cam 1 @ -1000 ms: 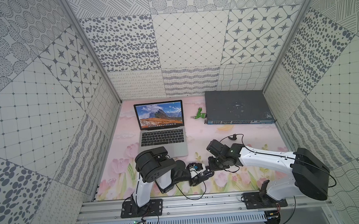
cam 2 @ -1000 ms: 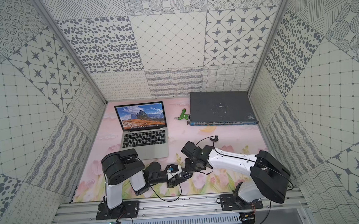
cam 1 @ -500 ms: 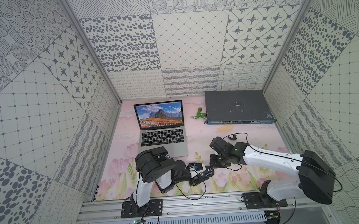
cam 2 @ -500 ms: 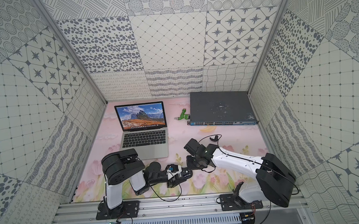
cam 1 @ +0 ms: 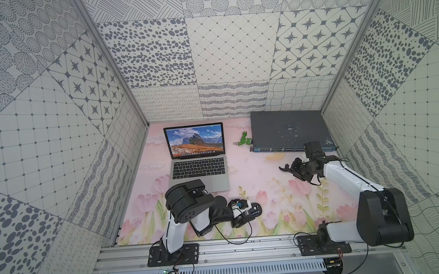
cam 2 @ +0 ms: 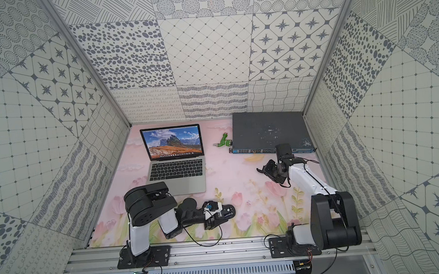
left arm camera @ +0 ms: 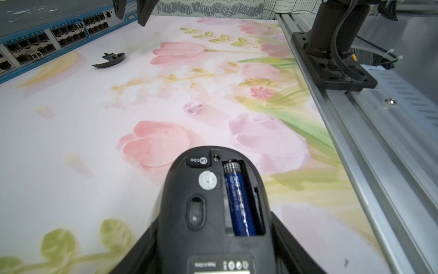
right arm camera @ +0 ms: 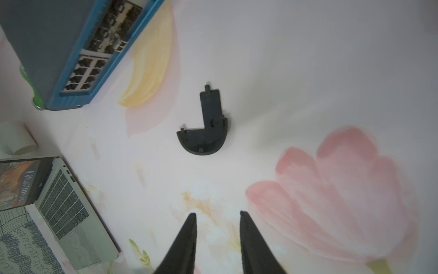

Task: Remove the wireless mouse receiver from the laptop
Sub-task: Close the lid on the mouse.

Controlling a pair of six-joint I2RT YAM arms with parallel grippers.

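**Q:** Is the tiny dark USB receiver out?
**A:** Yes, it is out of the slim silver-grey laptop, frame left-centre, and seated in the mouse's underside. Your right gripper stands apart, empty. Your left gripper clamps the black oval mouse.

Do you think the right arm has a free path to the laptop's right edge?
Probably yes: the right gripper is open and empty, and only mat and a flat black cover lie between it and the laptop. The left gripper, holding the mouse, sits nearer the front.

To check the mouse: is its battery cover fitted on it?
No, the mouse shows its blue battery bare, and the battery cover lies apart on the mat.
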